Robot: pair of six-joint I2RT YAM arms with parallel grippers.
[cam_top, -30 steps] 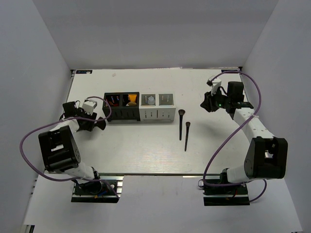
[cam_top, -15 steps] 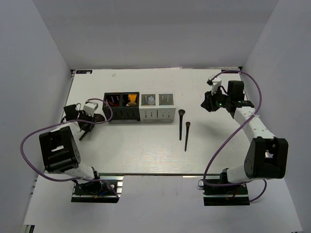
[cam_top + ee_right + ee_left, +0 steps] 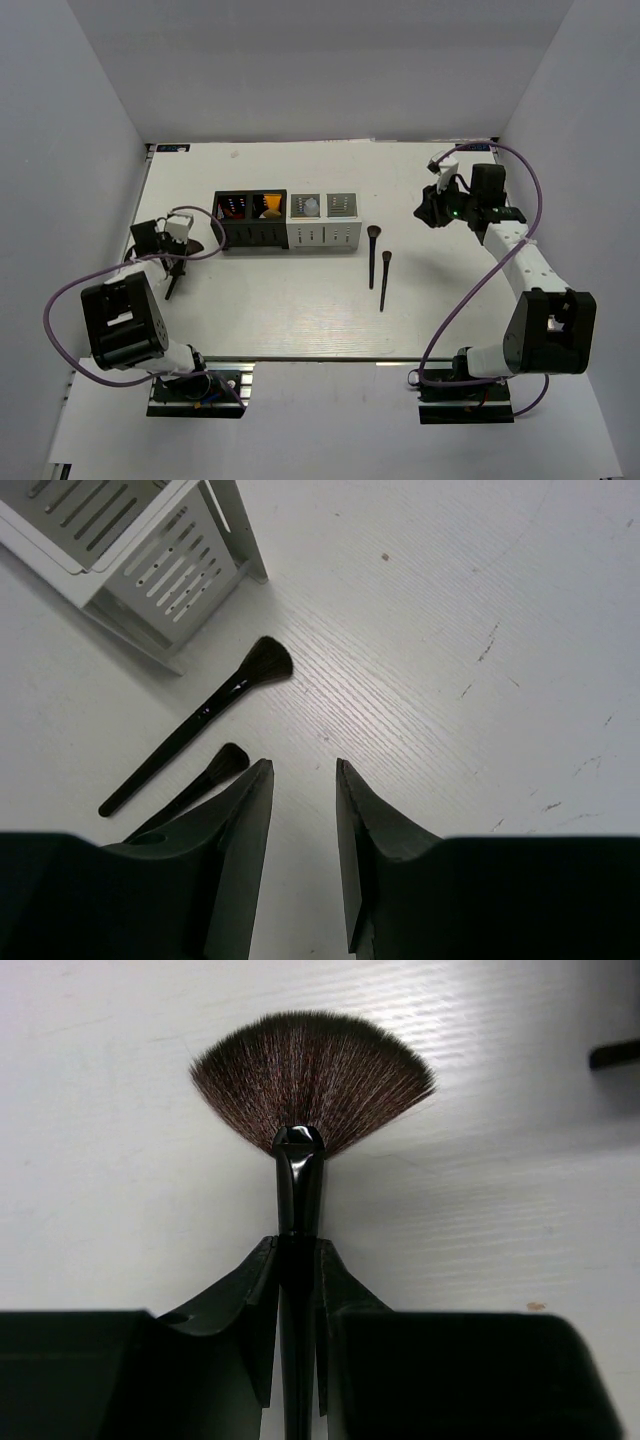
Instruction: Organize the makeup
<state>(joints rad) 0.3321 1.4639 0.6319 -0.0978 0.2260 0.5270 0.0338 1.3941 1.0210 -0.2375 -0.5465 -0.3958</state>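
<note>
My left gripper (image 3: pixel 298 1248) is shut on the thin black handle of a fan brush (image 3: pixel 312 1078), whose brown bristles spread out over the table ahead of the fingertips. From above, this gripper (image 3: pixel 178 248) is left of the black organizer (image 3: pixel 226 236), and the brush handle (image 3: pixel 170 288) trails toward the near edge. Two black brushes (image 3: pixel 372 256) (image 3: pixel 384 281) lie side by side right of the white organizer (image 3: pixel 324 238). My right gripper (image 3: pixel 428 211) hovers open and empty to their right; its wrist view shows both brushes (image 3: pixel 195 725) (image 3: pixel 196 788) beside its left finger.
The black organizer holds dark-red sticks (image 3: pixel 236 207) and an orange tube (image 3: pixel 268 207). The white organizer (image 3: pixel 150 550) holds a pale egg-shaped piece (image 3: pixel 311 207). A dark edge (image 3: pixel 615 1053) shows at the upper right of the left wrist view. Grey walls enclose the table.
My left gripper has stayed low over the table left of the black organizer and closed on the fan brush. The right arm has barely moved.
</note>
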